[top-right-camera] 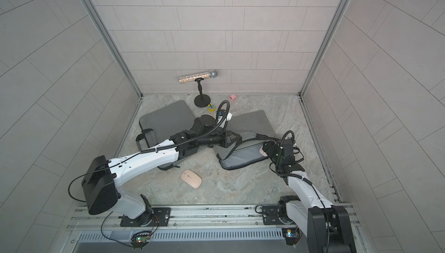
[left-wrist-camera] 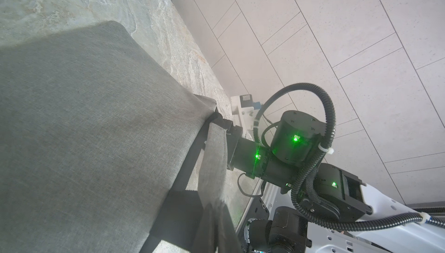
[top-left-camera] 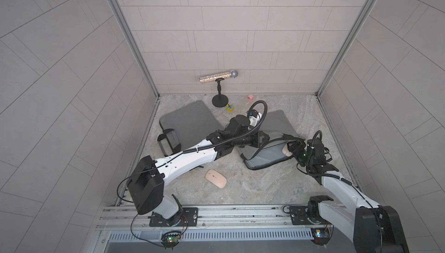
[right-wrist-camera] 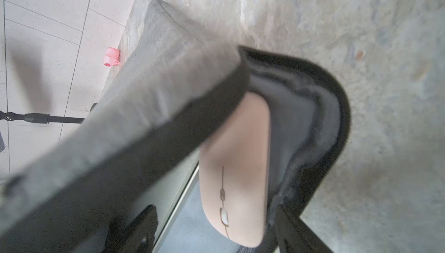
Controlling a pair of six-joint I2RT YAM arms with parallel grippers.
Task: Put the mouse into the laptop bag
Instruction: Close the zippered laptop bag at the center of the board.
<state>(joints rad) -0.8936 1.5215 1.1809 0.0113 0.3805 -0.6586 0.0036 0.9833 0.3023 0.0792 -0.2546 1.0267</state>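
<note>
While left hand [top-left-camera: 265, 140] grips laptop bag [top-left-camera: 267, 159] flap, mouse [right-wrist-camera: 236, 157] lies inside; right hand [top-left-camera: 289, 149] released.

Light: bright, even and white, falling from overhead; your stone tabletop [top-left-camera: 240, 191] reads clearly in both top views.
Shadows: soft and pale, pooled just beside the open laptop bag [top-left-camera: 267, 155]; in the right wrist view a smeared grey shadow [right-wrist-camera: 29, 78] lies on the wall tiles [right-wrist-camera: 48, 35] beyond the bag.
Distortion: wide-angle; tile lines well apart from the bag splay toward your top-view edges.
Focus, right wrist: the bag's raised flap [right-wrist-camera: 134, 124] over the mouse [right-wrist-camera: 236, 162] is blurred, too near the lens.
Focus, left wrist: bag fabric [left-wrist-camera: 84, 119] is sharp, weave visible, dimmer at its shaded end; green lights [left-wrist-camera: 295, 139] beside it bloom slightly.
</note>
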